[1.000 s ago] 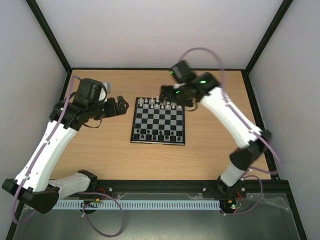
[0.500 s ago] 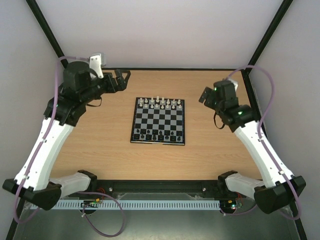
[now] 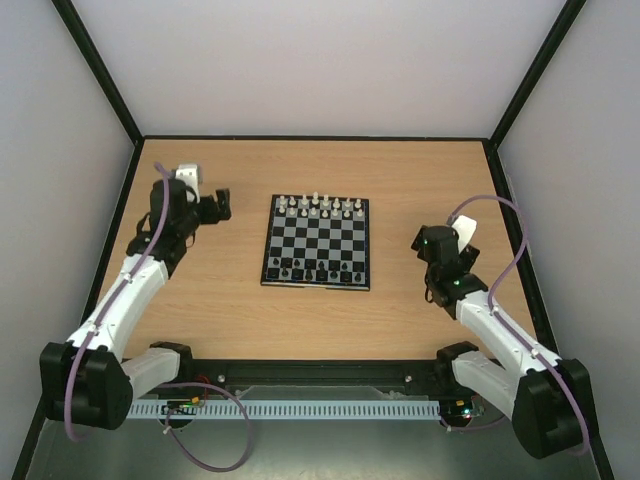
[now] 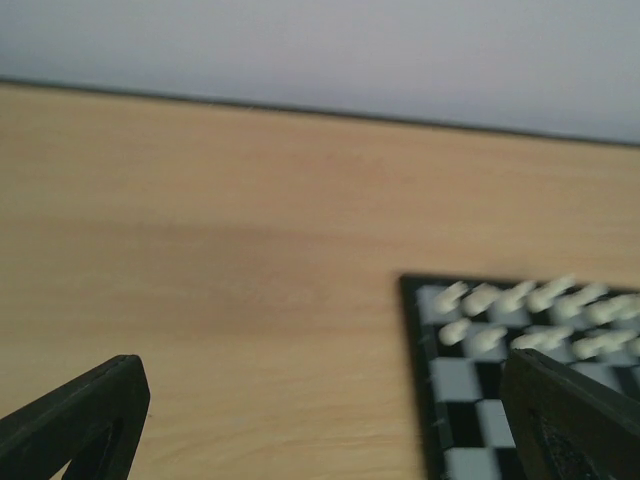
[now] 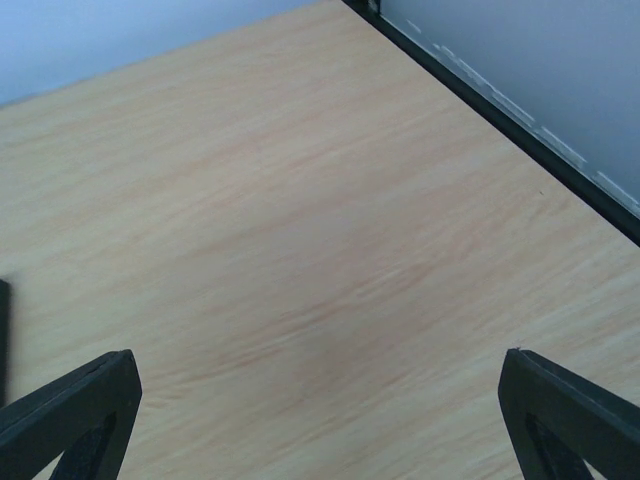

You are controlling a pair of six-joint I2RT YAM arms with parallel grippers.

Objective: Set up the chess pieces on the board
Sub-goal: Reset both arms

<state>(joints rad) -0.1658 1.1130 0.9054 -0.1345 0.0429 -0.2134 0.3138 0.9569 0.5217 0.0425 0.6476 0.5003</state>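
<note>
Showing the board (image 3: 318, 243) lying flat at the middle of the bench (image 3: 420, 180), with white pieces (image 3: 320, 206) lining its far edge and dark pieces (image 3: 315, 268) lining its near edge. Holding the left gripper (image 3: 219, 204) wide open and empty, left of the board and apart from it. Holding the right gripper (image 3: 425, 240) wide open and empty too, right of the board. Judging the set-up finished or nearly so, though pieces too small to check singly. Probably calling next for no further grasp, only a check of each square.

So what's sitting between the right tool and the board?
Nothing but bare wooden table separates the right tool from the board; the top view shows it.
</note>
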